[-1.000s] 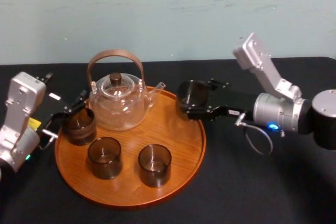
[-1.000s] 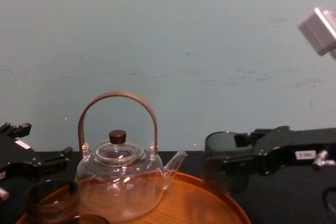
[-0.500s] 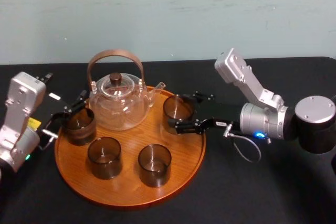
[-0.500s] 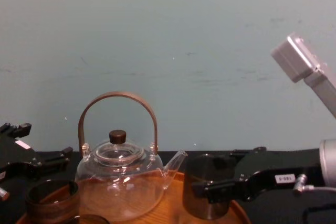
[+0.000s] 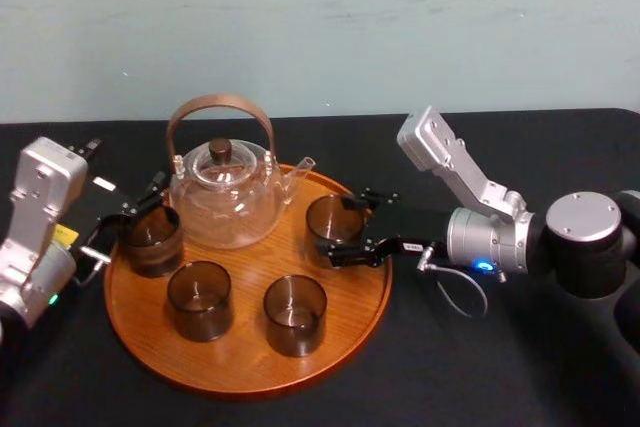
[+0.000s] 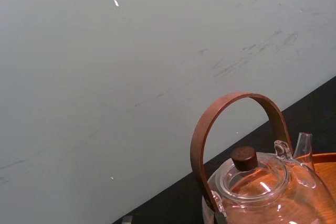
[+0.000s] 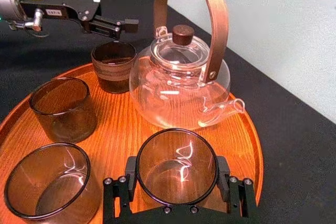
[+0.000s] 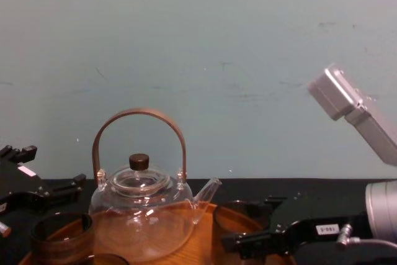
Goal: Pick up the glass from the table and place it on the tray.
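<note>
The glass (image 7: 177,167) is smoky brown, see-through and glossy, with bright glints on its rim; my right gripper (image 7: 177,176) has matt black fingers (image 7: 122,195) that look like plastic, dotted with small shiny screw heads; the tray (image 5: 150,337) is smooth orange-brown wood with a soft sheen and visible grain; the teapot (image 5: 225,202) is clear, glossy glass, its arched handle (image 5: 215,102) satin brown; the table (image 5: 470,367) is matt black, cloth-like; my arm casing (image 5: 445,152) looks like dull silver metal

Soft, even light here; white glints streak the glass (image 7: 181,163) and the teapot (image 7: 173,85); the black surface (image 5: 450,377) at 6 o'clock lies dim.
</note>
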Motion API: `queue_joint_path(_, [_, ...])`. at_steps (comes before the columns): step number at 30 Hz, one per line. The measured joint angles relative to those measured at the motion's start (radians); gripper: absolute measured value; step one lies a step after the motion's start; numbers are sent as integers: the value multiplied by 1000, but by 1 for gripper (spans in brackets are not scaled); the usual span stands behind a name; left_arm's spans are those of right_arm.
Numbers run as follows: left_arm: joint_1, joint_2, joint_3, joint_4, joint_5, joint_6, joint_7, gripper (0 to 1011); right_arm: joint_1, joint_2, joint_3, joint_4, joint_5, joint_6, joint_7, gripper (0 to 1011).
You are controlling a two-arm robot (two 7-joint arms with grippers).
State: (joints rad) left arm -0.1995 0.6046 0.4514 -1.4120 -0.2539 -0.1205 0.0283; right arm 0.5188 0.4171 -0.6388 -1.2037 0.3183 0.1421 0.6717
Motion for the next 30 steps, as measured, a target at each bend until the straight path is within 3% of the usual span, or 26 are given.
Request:
queue_joint_path(14, [0, 0, 0, 0, 0, 0, 0, 1001, 6, -22, -2, 51, -1, -12, 0, 902])
queue_joint_path(30, [0, 0, 0, 0, 0, 0, 0, 1001, 6, -27, -6, 61, -15, -3, -10, 902])
